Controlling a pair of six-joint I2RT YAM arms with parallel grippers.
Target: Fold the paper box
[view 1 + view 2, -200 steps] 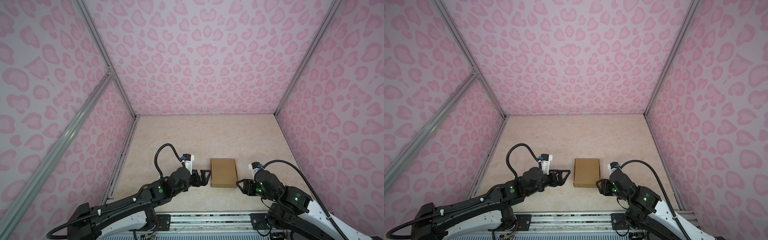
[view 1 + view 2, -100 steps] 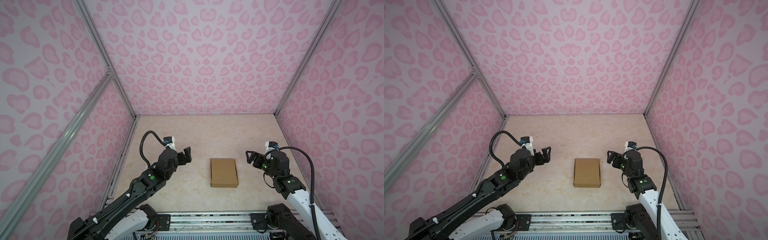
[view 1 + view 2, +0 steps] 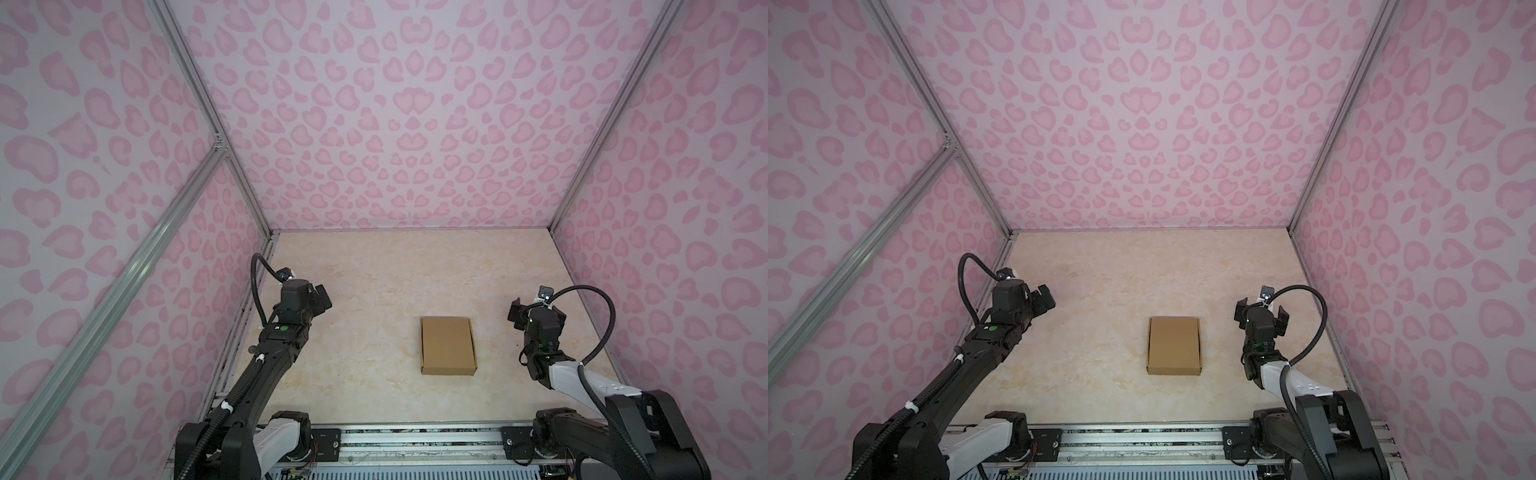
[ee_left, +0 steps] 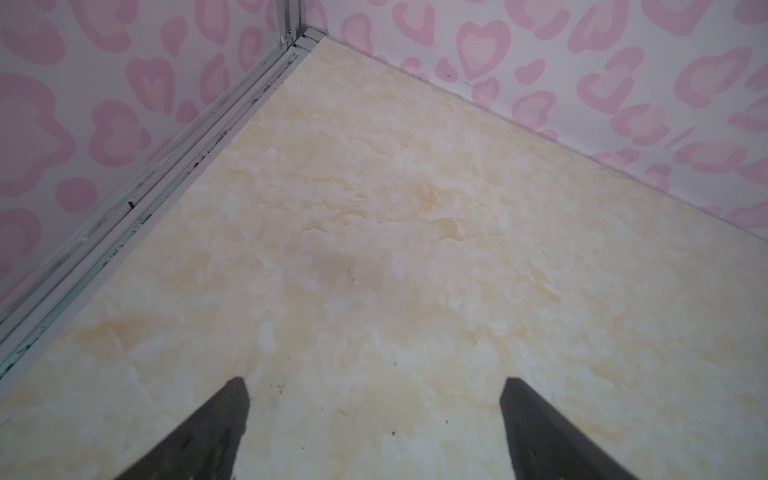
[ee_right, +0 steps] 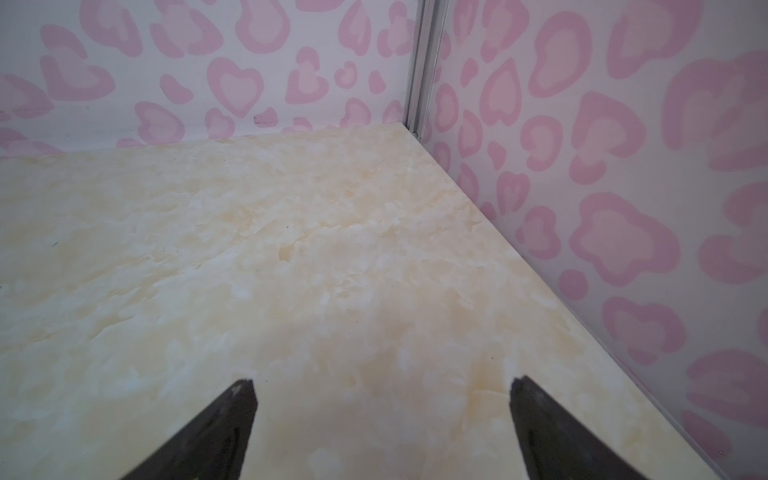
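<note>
Both arms have pulled back from the paper box (image 3: 448, 351). It now lies alone and closed on the worktop (image 3: 374, 291), between the two tools and well apart from each. The left tool (image 4: 374, 399) and the right tool (image 5: 382, 399) have their jaws apart and hold nothing. The folding seems finished, though the box's far edge is hard to judge.

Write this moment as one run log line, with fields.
paper box: closed, flat on table | left gripper: open, empty | right gripper: open, empty | contact: none
</note>
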